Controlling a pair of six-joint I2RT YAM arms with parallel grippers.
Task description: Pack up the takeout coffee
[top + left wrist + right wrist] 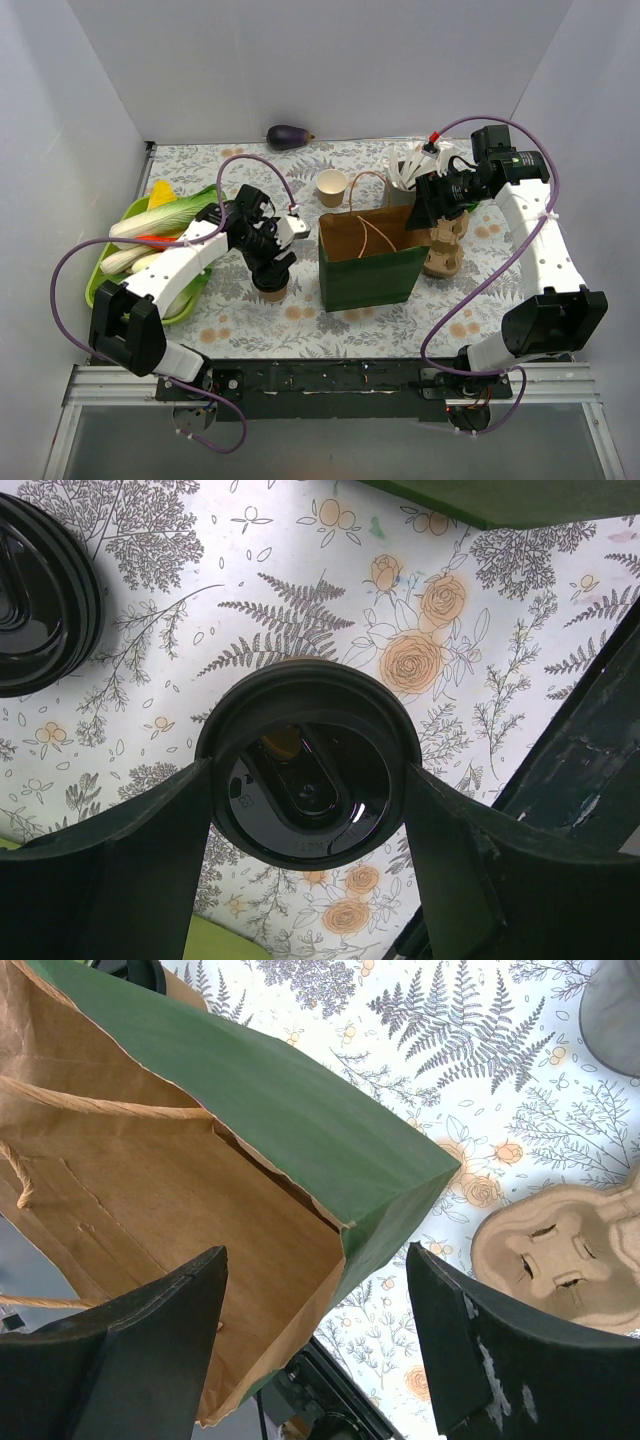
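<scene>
Glossy round-lidded takeout coffee tight within left gripper; right gripper wide above green paper bag

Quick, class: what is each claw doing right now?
Left claw: closed on the takeout coffee.
Right claw: open, holding nothing, at the green bag rim.
</scene>
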